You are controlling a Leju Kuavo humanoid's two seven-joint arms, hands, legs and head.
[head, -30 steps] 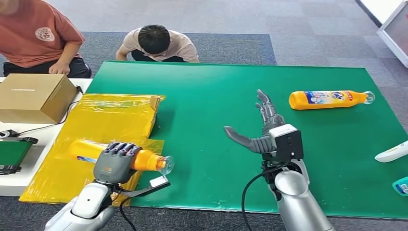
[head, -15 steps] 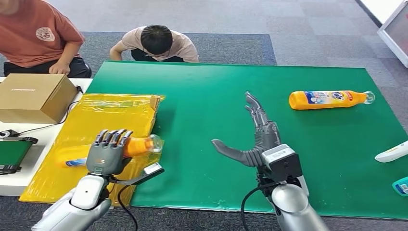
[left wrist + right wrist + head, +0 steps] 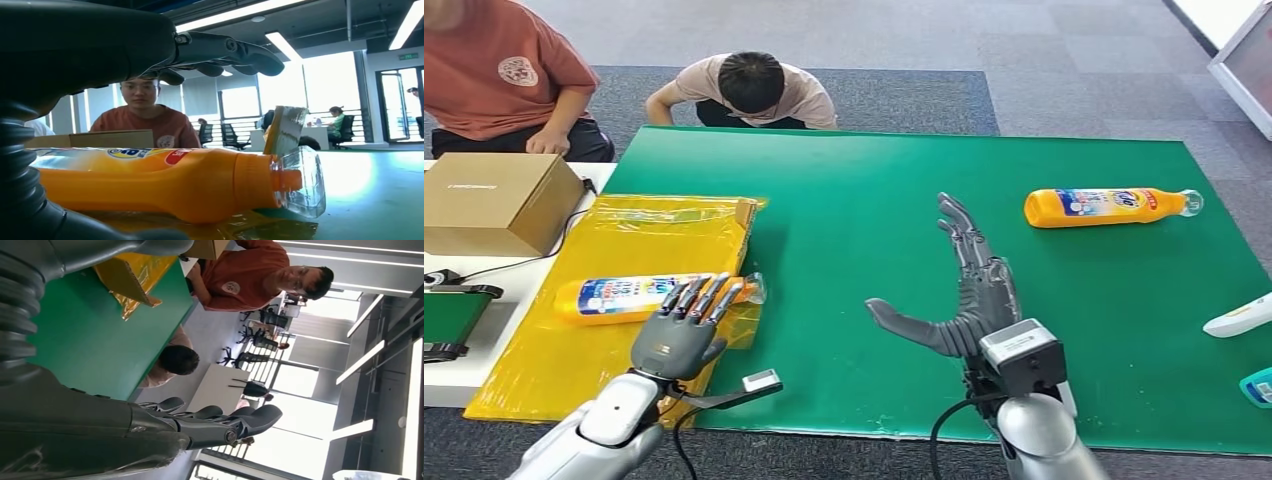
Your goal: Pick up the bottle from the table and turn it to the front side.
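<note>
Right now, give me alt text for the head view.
An orange bottle lies label-up on yellow plastic, the open left hand just in front of it. The open right hand hovers over the green table; a second bottle lies beyond.

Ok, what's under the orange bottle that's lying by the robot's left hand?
The bottle lies on crinkled yellow plastic sheeting, its clear cap end near the sheet's edge. Whatever lies beneath the sheeting is covered. The left hand hovers beside it, fingers apart.

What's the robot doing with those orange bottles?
The robot's left hand hovers open beside an orange bottle lying label-up on the yellow sheet. Its right hand is open above the green mat, holding nothing. A second orange bottle lies untouched farther right. Two people sit nearby.
</note>
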